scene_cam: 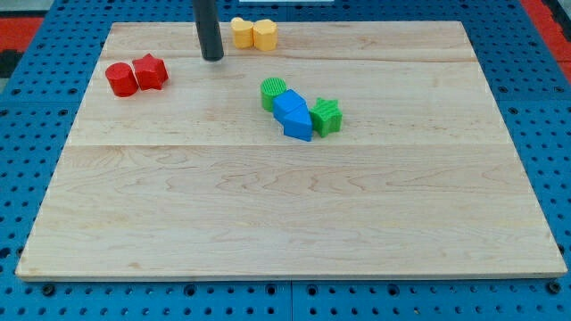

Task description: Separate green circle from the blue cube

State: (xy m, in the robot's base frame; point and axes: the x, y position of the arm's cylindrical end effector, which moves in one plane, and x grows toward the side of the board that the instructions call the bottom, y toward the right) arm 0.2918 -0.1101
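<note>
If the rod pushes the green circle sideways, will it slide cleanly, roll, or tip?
The green circle looks squat and stands on a flat end, so it probably slides rather than rolls or tips. It touches the blue cube, so a push toward that could drag both. My tip is well away, up-left.

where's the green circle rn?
The green circle sits just above the board's centre, touching the upper-left side of the blue blocks. My tip is off to its upper left, apart.

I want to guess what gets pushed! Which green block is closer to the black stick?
The green circle, at the blue cluster's upper left, is closer to my tip. The other green block sits at the cluster's right.
</note>
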